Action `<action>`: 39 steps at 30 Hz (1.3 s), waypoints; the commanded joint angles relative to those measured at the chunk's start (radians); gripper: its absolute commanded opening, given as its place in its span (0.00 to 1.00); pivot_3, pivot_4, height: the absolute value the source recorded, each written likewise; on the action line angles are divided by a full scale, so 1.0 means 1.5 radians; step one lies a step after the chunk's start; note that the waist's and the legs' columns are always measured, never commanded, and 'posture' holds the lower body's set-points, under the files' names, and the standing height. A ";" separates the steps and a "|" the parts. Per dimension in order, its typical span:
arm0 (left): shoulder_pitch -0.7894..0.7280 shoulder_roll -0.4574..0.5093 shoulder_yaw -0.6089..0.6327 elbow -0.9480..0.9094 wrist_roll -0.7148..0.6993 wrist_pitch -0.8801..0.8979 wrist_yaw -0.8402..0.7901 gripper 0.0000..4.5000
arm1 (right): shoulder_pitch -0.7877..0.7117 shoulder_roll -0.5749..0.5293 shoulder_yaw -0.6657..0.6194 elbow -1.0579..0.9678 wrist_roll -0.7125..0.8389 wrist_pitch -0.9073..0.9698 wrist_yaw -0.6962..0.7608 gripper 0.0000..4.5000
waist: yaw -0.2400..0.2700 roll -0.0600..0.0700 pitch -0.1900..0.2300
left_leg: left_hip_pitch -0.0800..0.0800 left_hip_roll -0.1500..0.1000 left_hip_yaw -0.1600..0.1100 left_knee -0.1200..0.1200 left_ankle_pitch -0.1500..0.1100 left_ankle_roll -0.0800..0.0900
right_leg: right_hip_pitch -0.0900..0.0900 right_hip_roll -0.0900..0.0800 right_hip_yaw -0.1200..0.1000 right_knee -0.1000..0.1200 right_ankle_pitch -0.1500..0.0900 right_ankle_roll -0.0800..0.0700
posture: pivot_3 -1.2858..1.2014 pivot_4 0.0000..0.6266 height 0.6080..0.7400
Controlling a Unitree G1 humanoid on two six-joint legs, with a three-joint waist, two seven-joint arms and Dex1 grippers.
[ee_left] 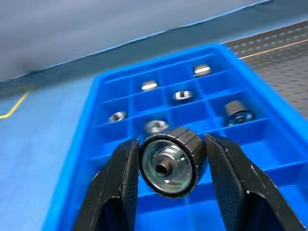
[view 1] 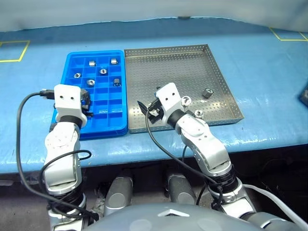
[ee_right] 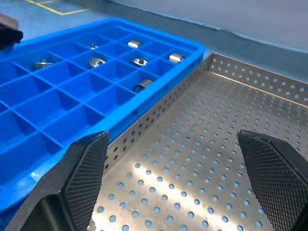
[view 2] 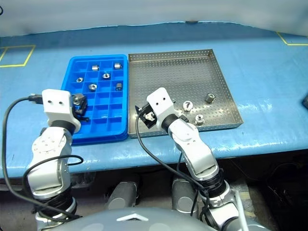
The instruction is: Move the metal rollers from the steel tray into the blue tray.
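Over the blue tray's (view 1: 72,60) near left cells, your left hand (ee_left: 168,166) pinches one roller (ee_left: 169,161) by its round sides. It looks hard, slick, prone to rolling. Your right hand (ee_right: 168,185) hangs spread over the steel tray (view 2: 219,67), where four rollers (view 2: 210,98) lie.

Head views: two eyes of one stereo camera, set high, looking forward and down over the bench (view 1: 269,72); both take in the blue tray (view 1: 72,62) on the left and the steel tray (view 1: 192,62) on the right. Left wrist view: very close, low over the blue tray's compartments, facing its far end. Right wrist view: close above the steel tray's floor (ee_right: 202,159), facing left toward the blue tray's wall.
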 commanded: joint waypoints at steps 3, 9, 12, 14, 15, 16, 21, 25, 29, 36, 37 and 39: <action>0.036 -0.001 -0.003 0.000 0.010 -0.020 0.031 0.40 | -0.003 0.000 0.007 -0.006 -0.002 -0.030 0.017 1.00 | 0.002 0.000 0.000 | 0.000 0.000 0.000 0.000 0.000 0.000 | 0.000 0.000 0.000 0.000 0.000 0.000 | 0.56 0.24 1.00; 0.030 -0.001 0.003 0.072 -0.016 -0.027 0.025 0.40 | 0.003 0.004 0.009 -0.014 -0.004 -0.028 0.015 1.00 | 0.001 0.000 0.000 | 0.000 0.000 0.000 -0.001 0.000 0.000 | 0.000 0.000 -0.001 0.000 0.000 -0.001 | 0.55 0.24 1.00; 0.026 0.002 0.004 0.090 -0.035 -0.029 0.016 0.40 | 0.007 0.004 0.005 -0.019 -0.007 -0.025 0.011 1.00 | 0.000 0.000 0.000 | 0.000 0.000 0.000 -0.001 0.000 0.000 | -0.001 0.000 -0.001 0.000 0.000 -0.001 | 0.54 0.24 1.00; 0.017 0.008 -0.003 0.083 -0.048 -0.027 0.004 0.63 | 0.011 0.000 0.003 -0.025 -0.010 -0.024 0.009 1.00 | -0.001 0.000 0.000 | 0.000 0.000 0.000 -0.001 0.000 0.000 | -0.001 0.000 -0.001 0.000 0.000 -0.001 | 0.53 0.24 1.00; 0.004 0.007 -0.001 0.073 -0.060 -0.027 -0.001 0.70 | 0.013 -0.002 -0.001 -0.030 -0.010 -0.021 0.008 1.00 | -0.002 0.000 0.000 | 0.000 0.000 0.000 -0.001 0.000 0.000 | -0.001 0.000 -0.001 0.000 0.000 -0.001 | 0.53 0.24 1.00; -0.008 0.010 -0.002 0.065 -0.071 -0.030 -0.009 0.78 | 0.015 -0.005 -0.005 -0.036 -0.010 -0.018 0.008 1.00 | -0.002 0.000 0.000 | 0.000 0.000 0.000 -0.001 0.000 0.000 | -0.001 0.000 -0.001 0.000 0.000 -0.001 | 0.53 0.24 1.00; -0.091 0.060 -0.023 0.063 -0.161 -0.045 -0.118 0.99 | 0.042 -0.053 -0.038 -0.092 0.004 0.014 0.033 1.00 | -0.003 0.000 0.000 | -0.001 0.000 0.000 0.000 0.000 0.000 | -0.001 0.000 -0.001 0.000 0.000 -0.001 | 0.52 0.24 1.00; -0.152 0.117 -0.097 0.135 -0.195 -0.102 -0.215 0.99 | 0.079 -0.076 -0.090 -0.122 0.027 0.019 0.040 1.00 | -0.015 0.000 0.000 | -0.001 0.000 0.000 -0.001 0.000 0.000 | -0.001 0.000 0.000 -0.001 0.000 -0.001 | 0.49 0.24 1.00; -0.219 0.111 -0.171 0.270 -0.190 -0.189 -0.256 0.99 | 0.126 -0.074 -0.138 -0.146 0.030 -0.003 0.019 1.00 | -0.026 0.000 0.000 | -0.001 0.000 0.001 -0.001 0.000 0.000 | -0.001 0.000 0.000 -0.001 0.000 -0.001 | 0.46 0.24 1.00; -0.328 0.116 -0.334 0.494 -0.151 -0.327 -0.412 0.99 | 0.224 -0.079 -0.158 -0.204 0.018 -0.019 -0.006 1.00 | -0.060 0.000 0.000 | -0.001 0.000 0.002 -0.001 -0.001 0.001 | -0.002 0.000 0.001 -0.001 0.000 0.000 | 0.43 0.24 1.00; -0.340 0.117 -0.348 0.517 -0.143 -0.340 -0.426 0.99 | 0.232 -0.078 -0.158 -0.208 0.017 -0.017 -0.010 1.00 | -0.065 0.000 0.000 | -0.001 0.000 0.003 -0.001 -0.001 0.001 | -0.002 0.000 0.002 -0.001 0.000 0.000 | 0.43 0.24 1.00; -0.370 0.116 -0.370 0.571 -0.126 -0.359 -0.445 0.99 | 0.245 -0.074 -0.156 -0.216 0.017 -0.015 -0.019 1.00 | -0.080 0.000 0.000 | -0.001 0.000 0.003 -0.001 -0.001 0.001 | -0.002 0.000 0.002 -0.001 0.000 0.000 | 0.41 0.24 1.00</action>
